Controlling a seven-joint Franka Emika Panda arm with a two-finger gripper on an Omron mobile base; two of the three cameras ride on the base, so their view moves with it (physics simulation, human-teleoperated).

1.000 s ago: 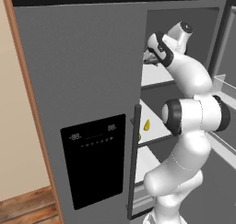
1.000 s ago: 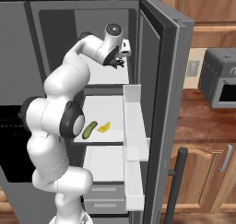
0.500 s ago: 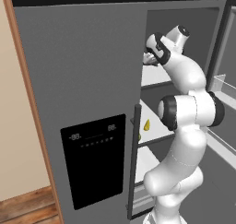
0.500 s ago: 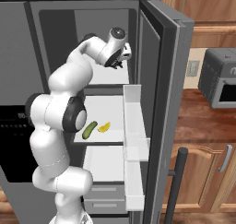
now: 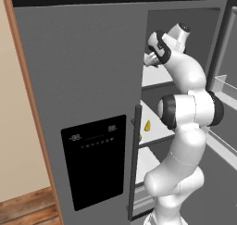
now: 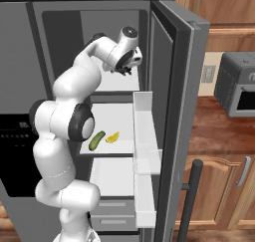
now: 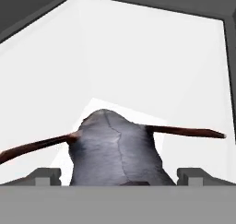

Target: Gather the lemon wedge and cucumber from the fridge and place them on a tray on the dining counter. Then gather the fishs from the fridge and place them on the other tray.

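A grey fish with thin brown fins lies on the white upper shelf of the fridge. It is close in front of my open gripper, and its body sits between the two fingertips. In the base views the gripper reaches in over that upper shelf. One shelf lower lie the green cucumber and, just to its right, the yellow lemon wedge. Nothing is held.
The right fridge door stands open, with clear door bins beside the shelves. The left door is closed and carries a black dispenser panel. A microwave and wooden cabinets stand further right.
The hand has shifted slightly over the upper shelf and its wrist has turned a little. The jaws have stayed open, and the cucumber and lemon wedge have not moved.
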